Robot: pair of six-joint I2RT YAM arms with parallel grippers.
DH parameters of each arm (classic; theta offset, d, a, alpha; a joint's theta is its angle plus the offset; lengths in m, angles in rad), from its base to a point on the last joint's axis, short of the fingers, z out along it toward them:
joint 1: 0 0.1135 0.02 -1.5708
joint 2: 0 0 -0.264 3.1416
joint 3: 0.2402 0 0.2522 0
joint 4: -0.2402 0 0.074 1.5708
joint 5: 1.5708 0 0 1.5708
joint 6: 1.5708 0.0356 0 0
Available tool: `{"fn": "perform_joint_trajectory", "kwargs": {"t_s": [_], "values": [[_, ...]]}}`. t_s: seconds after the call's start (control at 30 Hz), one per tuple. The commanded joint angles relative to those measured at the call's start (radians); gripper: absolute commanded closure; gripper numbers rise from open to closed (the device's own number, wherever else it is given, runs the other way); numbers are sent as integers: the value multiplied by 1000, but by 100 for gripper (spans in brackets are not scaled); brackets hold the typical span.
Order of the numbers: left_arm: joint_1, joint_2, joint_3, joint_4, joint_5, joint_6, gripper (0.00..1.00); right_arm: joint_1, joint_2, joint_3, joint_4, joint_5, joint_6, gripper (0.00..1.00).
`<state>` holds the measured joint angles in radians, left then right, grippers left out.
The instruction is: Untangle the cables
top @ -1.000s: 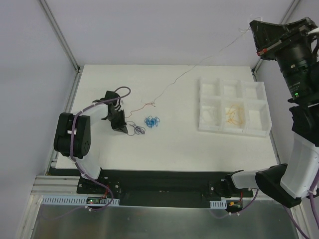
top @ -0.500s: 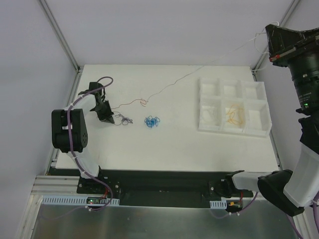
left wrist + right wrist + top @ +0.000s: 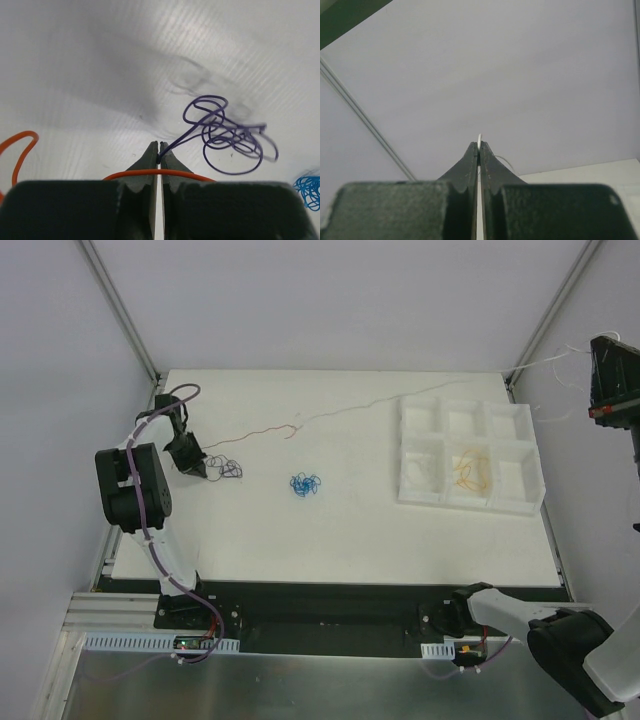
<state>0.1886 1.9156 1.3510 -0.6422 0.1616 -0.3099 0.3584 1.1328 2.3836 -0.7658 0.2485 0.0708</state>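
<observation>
My left gripper (image 3: 196,466) is low at the table's far left, shut on the end of a dark purple wire (image 3: 225,132). Its curly bundle (image 3: 224,468) lies just right of the fingertips. An orange-red wire (image 3: 255,432) crosses over my left fingers (image 3: 172,162) and runs right, joining a thin pale wire (image 3: 400,398) stretched to my right gripper (image 3: 596,350). That gripper is raised high at the far right, shut on the white wire (image 3: 479,138). A blue bundle (image 3: 305,484) lies alone mid-table and shows at the left wrist view's edge (image 3: 309,190).
A white compartment tray (image 3: 520,430) stands at the right, with a yellow-orange wire loop (image 3: 470,470) in one cell and a pale wire (image 3: 424,472) in the cell beside it. Metal frame posts (image 3: 120,310) rise at the back corners.
My left gripper has moved left and back, dragging the purple bundle away from the blue one. My right gripper has moved right, pulling the long wire straighter.
</observation>
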Motion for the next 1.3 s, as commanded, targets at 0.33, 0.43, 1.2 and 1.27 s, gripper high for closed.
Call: {"fn": "perform_joint_trajectory", "kwargs": {"t_s": [0.33,0.43,1.2,1.27], "values": [[144,86,111,-83,-39,26,100,23,-51,42,-55,201,-238,100],[153,102,135,-93,-33,28,100,56,-68,8,-56,247,-261,100],[-103,-194,-95,-76,317,8,95,22,100,-303,-9,57,-151,100],[-115,-220,-119,-62,340,6,91,8,123,-310,6,43,-143,100]]}}
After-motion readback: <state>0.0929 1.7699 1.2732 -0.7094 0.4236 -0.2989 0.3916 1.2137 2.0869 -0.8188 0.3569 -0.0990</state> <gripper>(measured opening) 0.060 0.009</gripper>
